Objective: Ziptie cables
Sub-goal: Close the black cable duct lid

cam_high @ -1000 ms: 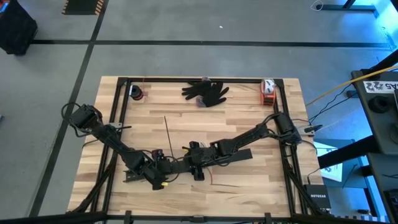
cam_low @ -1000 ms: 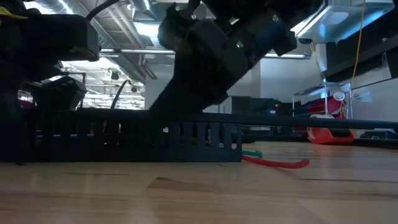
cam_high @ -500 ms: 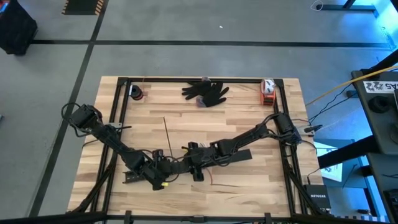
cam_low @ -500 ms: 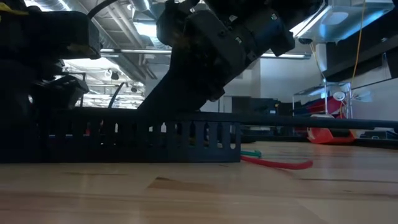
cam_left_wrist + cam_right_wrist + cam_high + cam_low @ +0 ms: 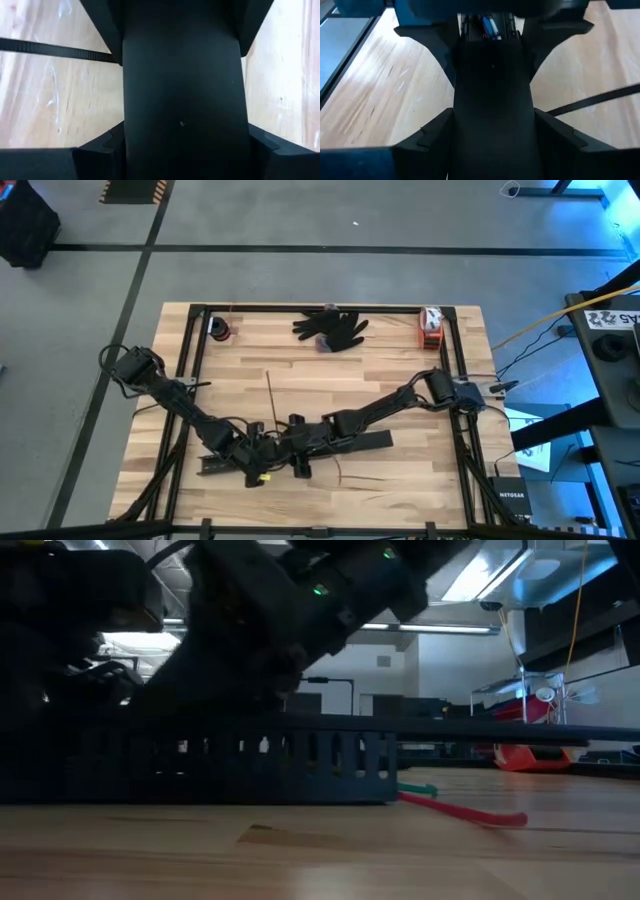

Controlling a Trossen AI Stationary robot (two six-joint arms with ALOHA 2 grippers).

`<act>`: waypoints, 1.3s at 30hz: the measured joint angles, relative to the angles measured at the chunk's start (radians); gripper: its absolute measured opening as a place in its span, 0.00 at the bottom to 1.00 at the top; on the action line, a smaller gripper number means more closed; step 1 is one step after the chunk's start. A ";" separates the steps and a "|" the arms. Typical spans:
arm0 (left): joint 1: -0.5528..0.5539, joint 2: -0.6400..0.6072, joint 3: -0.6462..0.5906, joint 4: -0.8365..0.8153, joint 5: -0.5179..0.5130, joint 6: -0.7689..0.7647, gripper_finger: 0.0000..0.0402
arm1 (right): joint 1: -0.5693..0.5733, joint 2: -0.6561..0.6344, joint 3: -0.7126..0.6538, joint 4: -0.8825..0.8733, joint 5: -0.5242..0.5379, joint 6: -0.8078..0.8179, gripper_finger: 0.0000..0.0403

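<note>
Both grippers, left gripper and right gripper, were clamped on the slotted black bar near the front edge, probably steadying it, while the ziptie stuck out behind it and the cables trailed beside the bar's end.

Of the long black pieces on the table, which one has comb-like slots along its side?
The black slotted bar under the two grippers, standing on edge with open slots along its wall in the low view. The thin black ziptie sticking out from the bar is plain and hair-narrow.
</note>
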 joint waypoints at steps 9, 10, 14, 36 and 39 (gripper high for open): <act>0.002 0.001 -0.001 -0.007 -0.013 -0.032 0.63 | -0.002 0.035 0.091 -0.128 0.002 -0.034 0.54; 0.003 0.002 0.000 0.014 -0.042 -0.034 0.65 | -0.002 0.036 0.093 -0.121 0.006 -0.037 0.54; 0.007 0.002 0.008 0.002 -0.060 -0.057 0.73 | -0.003 0.038 0.093 -0.121 -0.001 -0.037 0.54; -0.170 -0.356 0.099 -0.469 -0.042 -0.173 0.75 | -0.002 0.037 0.093 -0.146 0.008 -0.031 0.55; -0.208 -0.345 0.076 -0.472 -0.058 -0.200 0.75 | -0.002 0.037 0.092 -0.146 0.008 -0.030 0.55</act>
